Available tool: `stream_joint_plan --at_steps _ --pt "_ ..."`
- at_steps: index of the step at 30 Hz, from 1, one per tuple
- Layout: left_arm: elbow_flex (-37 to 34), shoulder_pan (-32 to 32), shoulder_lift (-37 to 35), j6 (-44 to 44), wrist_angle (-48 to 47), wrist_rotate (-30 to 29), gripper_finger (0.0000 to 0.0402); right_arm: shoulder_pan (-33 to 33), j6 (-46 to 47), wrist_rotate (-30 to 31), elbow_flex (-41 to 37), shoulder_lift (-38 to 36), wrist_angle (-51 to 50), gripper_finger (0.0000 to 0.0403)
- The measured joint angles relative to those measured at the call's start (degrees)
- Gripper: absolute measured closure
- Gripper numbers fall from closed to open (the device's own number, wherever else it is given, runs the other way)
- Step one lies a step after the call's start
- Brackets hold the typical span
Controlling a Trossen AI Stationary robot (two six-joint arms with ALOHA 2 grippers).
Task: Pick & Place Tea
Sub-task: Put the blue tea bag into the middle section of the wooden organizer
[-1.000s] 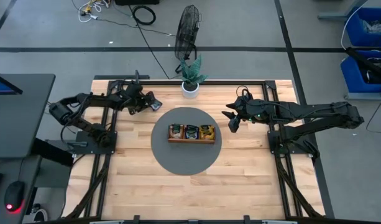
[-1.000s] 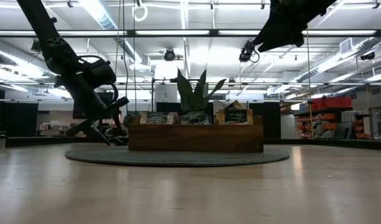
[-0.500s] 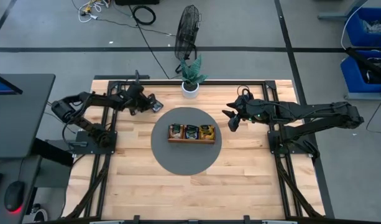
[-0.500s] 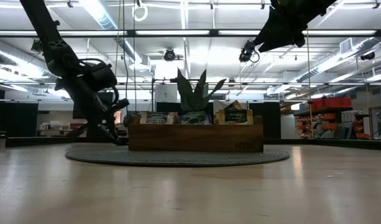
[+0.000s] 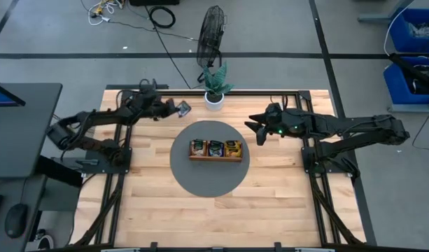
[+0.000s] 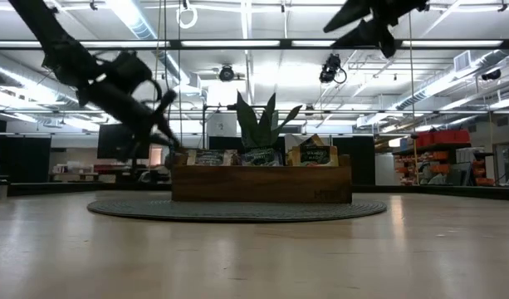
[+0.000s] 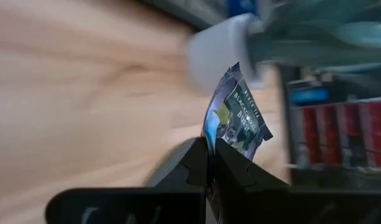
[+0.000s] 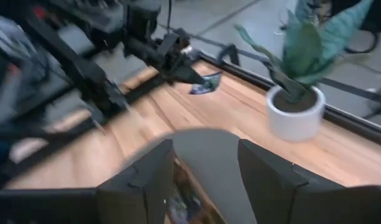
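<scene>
My left gripper (image 5: 178, 108) hovers over the table's far left, near the potted plant (image 5: 215, 87), shut on a dark blue-black tea sachet (image 7: 237, 118). The right wrist view also shows that sachet (image 8: 206, 83). A brown wooden tray (image 5: 215, 150) with three compartments holds more tea sachets upright. It stands on a round grey mat (image 5: 210, 175) at the table's middle. My right gripper (image 5: 255, 130) hangs open above the mat's right rim, with nothing between its fingers (image 8: 140, 180). My left gripper pinches the sachet by one edge near a corner (image 7: 210, 142) between its two fingertips (image 7: 193, 165). The fingers come from the table's left, slanting a little downward. The sachet sticks out beyond the fingertips, tilted and lifted clear of the table.
The white-potted plant stands at the far edge, close to the held sachet. A black frame rail (image 5: 270, 91) runs along the far edge and both sides. Bare wood lies on the near half of the table (image 5: 214, 217).
My left gripper has risen from the table at the far left and tipped toward level, drifting a little toward the plant. The sachet has come up with it and now hangs clear of the wood. My right gripper has rolled a little in place.
</scene>
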Motion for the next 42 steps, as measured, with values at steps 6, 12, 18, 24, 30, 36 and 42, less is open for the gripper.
stream_joint_plan --at_steps 6,12,18,24,30,36,42 --pt "0.1 -1.6 -10.0 1.5 2.1 -1.0 0.0391 -3.1 3.6 -2.7 0.0 0.0 6.9 0.0215" --pt "0.1 -6.2 -16.8 5.4 3.7 -3.8 0.0391 -9.0 8.9 -8.7 0.0 0.2 15.2 0.0215" --pt "0.1 -12.7 -18.7 5.2 11.2 -7.6 0.0391 -12.5 13.4 -14.6 0.0 3.5 25.5 0.0215" --pt "4.5 -18.9 -18.5 9.7 9.6 -9.1 0.0391 -12.4 14.1 -16.1 3.7 9.7 26.3 0.0215" --pt "13.2 -23.1 -18.6 19.6 -3.3 -13.9 0.0392 -12.5 8.5 -19.6 17.3 18.7 13.1 0.0215" --pt "18.7 -24.8 -18.6 26.3 -9.9 -16.3 0.0392 -12.3 1.6 -22.3 30.2 26.3 4.7 0.0215" --pt "21.5 -27.3 -18.5 30.0 -10.8 -18.2 0.0392 -12.2 0.0 -25.3 37.9 31.8 2.4 0.0215"
